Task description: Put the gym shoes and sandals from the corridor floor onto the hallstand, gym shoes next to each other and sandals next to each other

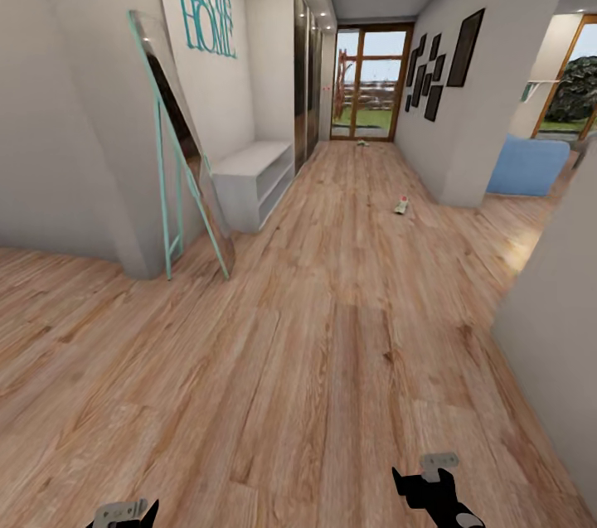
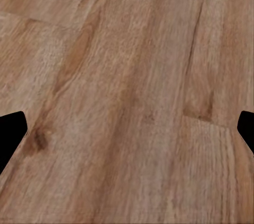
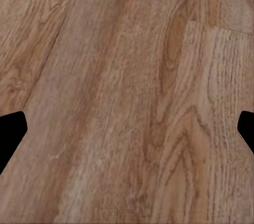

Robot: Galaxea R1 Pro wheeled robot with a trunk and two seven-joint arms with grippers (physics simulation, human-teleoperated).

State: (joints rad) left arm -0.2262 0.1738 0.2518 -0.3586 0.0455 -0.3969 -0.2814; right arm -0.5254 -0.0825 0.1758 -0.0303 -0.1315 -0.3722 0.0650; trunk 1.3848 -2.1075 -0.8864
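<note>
The head view looks down a corridor with a wood-plank floor [image 1: 315, 329]. At about 11 o'clock, against the left wall, stands the pale grey-white shoe rack [image 1: 253, 180], a low unit with open shelves on its front. Just nearer than it, a tall mirror [image 1: 178, 155] in a teal frame leans tilted against the wall corner, and above the rack teal lettering [image 1: 201, 10] is fixed to the wall.

At about 1 o'clock, well down the corridor and well apart from the rack, one gym shoe [image 1: 402, 204] lies on the floor, white with a touch of red, near the corner of the right wall. Farther on, at about 12 o'clock just before the glass door [image 1: 371, 80], a small pale thing [image 1: 362, 143] lies on the floor; it is too small to tell what it is.

Dark picture frames [image 1: 435, 64] hang on the right wall, and a blue sofa [image 1: 528, 166] shows past its corner at about 2 o'clock.

The left pincer [image 1: 124, 513] sits at 7 o'clock at the bottom edge, the right pincer [image 1: 431, 482] at 5 o'clock, both over bare floor. In the left wrist view the black fingertips [image 2: 10, 134] stand wide apart with only planks [image 2: 127, 97] between them. In the right wrist view the fingertips [image 3: 10, 134] are likewise spread wide over bare planks [image 3: 127, 97], holding nothing.
</note>
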